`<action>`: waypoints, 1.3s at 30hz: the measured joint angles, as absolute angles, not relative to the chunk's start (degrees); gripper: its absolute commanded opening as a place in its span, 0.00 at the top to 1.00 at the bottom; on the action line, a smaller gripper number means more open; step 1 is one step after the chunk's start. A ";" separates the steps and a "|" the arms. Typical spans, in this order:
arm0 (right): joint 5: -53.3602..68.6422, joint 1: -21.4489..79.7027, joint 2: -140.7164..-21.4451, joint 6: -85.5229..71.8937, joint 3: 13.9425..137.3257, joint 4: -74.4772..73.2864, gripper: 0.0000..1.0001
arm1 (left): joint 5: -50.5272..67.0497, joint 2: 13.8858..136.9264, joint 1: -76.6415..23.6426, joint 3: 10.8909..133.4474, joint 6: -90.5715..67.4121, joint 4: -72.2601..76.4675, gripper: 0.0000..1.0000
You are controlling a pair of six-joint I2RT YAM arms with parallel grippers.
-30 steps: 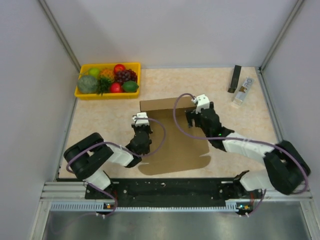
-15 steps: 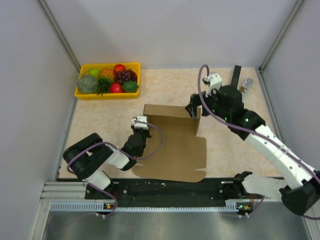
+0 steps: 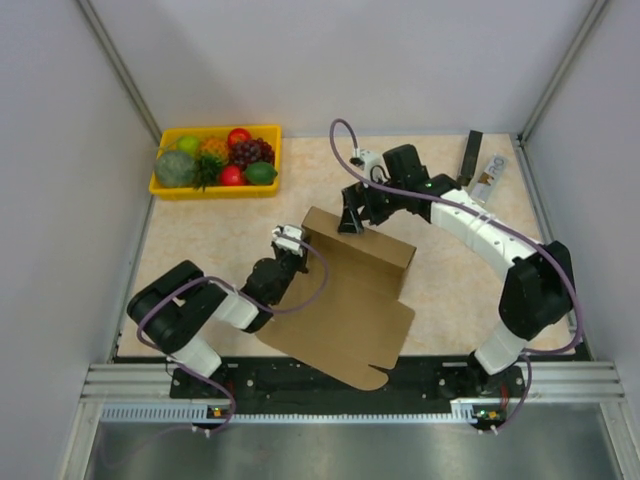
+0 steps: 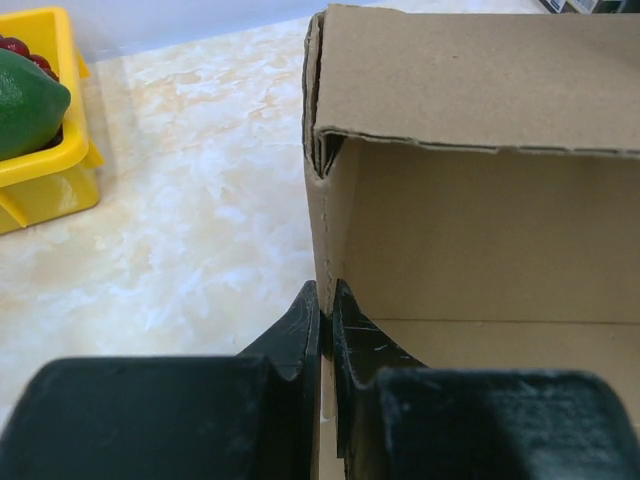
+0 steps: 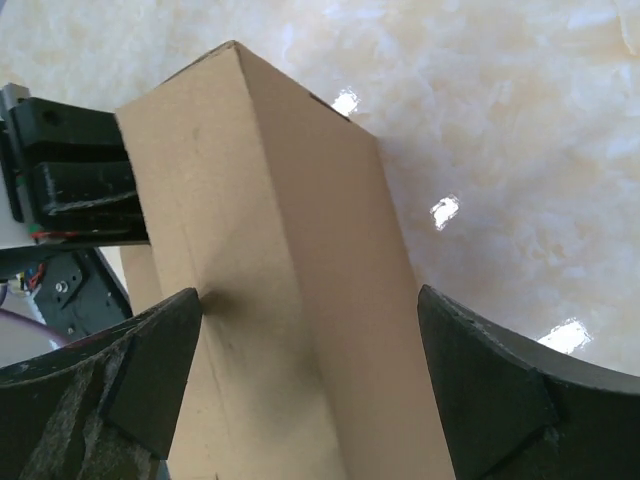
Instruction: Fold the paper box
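The paper box (image 3: 350, 300) is brown corrugated cardboard lying skewed on the table, its far wall (image 3: 360, 240) folded upright. My left gripper (image 3: 290, 240) is shut on the box's left side wall; in the left wrist view its fingertips (image 4: 325, 295) pinch the thin cardboard edge (image 4: 318, 230). My right gripper (image 3: 350, 222) hangs over the far wall's left end. In the right wrist view it is open (image 5: 310, 298), with one finger on each side of that doubled wall (image 5: 270, 200). The left finger (image 5: 160, 360) is close against the cardboard.
A yellow tray (image 3: 214, 192) of fruit stands at the back left, its corner (image 4: 50, 170) also in the left wrist view. A black bar (image 3: 469, 157) and a small pale object (image 3: 485, 182) lie at the back right. Grey walls enclose the table.
My right arm has swung from the box's right side to the back left, its gripper now over the far wall. The box has turned and slid. The left gripper has kept its grip.
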State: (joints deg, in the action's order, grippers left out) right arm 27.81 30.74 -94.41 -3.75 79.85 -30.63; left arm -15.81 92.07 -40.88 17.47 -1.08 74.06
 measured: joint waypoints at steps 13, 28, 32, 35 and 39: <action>30.50 29.87 -92.86 -16.86 74.46 -24.38 0.22 | -39.42 102.74 -48.29 27.97 5.58 76.01 1.00; 31.03 29.54 -92.60 -20.21 73.84 -23.14 0.20 | -40.23 97.62 -48.34 21.28 1.72 75.83 0.58; 31.70 29.43 -92.60 -20.18 73.84 -23.22 0.20 | -37.98 94.24 -47.51 19.51 -1.37 75.20 0.55; 32.23 29.43 -92.60 -20.16 73.84 -23.22 0.20 | -36.34 92.38 -46.85 19.27 -2.94 75.00 0.52; 32.86 29.43 -92.60 -20.16 73.84 -23.35 0.20 | -34.48 92.05 -46.04 19.75 -4.21 74.65 0.51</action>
State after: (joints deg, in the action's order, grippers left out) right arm 32.86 29.43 -92.60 -20.16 73.84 -23.35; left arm -34.48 92.05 -46.04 19.75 -4.21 74.65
